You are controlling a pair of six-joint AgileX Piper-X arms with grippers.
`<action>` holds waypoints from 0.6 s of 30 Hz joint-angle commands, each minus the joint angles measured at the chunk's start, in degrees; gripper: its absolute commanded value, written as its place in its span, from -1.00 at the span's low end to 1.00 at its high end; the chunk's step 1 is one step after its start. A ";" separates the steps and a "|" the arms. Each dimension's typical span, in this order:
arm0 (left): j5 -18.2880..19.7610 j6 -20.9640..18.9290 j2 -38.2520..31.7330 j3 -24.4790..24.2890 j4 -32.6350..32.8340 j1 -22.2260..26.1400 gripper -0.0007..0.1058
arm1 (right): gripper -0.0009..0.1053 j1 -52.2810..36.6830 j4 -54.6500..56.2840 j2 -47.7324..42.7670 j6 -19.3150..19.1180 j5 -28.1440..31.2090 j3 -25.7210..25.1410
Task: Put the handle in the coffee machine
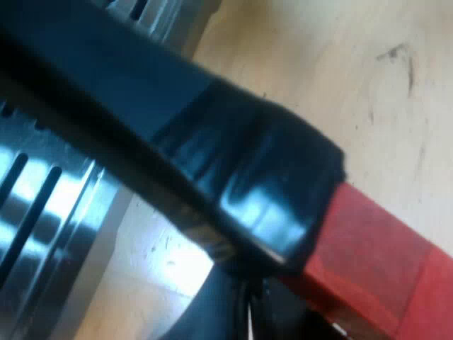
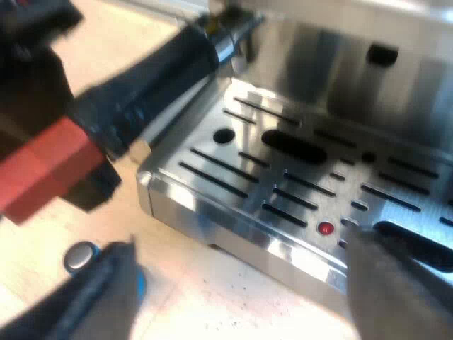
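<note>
Student: Holder [image 2: 216, 39] position at this moment, as shown?

Instructor: Its metal end was up at the front of the espresso machine [image 2: 340, 64], above one corner of the drip tray [image 2: 283, 177]. The dark handle [image 2: 148, 88] ran out from there, away from the machine and over the bench [image 2: 212, 297], and finished in the red end [image 2: 39, 170]. Whether the metal end was seated in the machine could not be told.

Student: State of the two tools?

Instructor: The left tool [image 1: 262, 283] pinched the handle where the glossy black met the red, and one dark finger [image 1: 226, 312] lay against its underside. The right tool [image 2: 241, 244] was spread wide, its fingers [image 2: 92, 304] hanging well apart over the tray's front edge and the bench.

Student: Other objects?

Instructor: A blue tamper [image 2: 81, 258] sat on the bench just beside one finger of the right tool, near the red end. A small red dot [image 2: 325, 228] showed among the tray's slots.
</note>
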 commanded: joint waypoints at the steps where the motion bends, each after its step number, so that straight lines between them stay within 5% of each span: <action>1: 1.90 -5.68 -0.23 -0.94 -5.18 -4.30 -0.98 | 0.31 0.06 0.24 -1.02 -0.24 -0.41 -0.03; 7: -4.07 -15.10 -1.08 0.03 -9.22 -8.43 -0.98 | 0.31 0.06 0.98 -1.04 -0.24 -0.41 -0.03; 18: -10.73 -20.37 -8.17 6.57 -14.59 -8.87 -0.98 | 0.31 0.06 1.16 -1.04 -0.24 -0.41 -0.03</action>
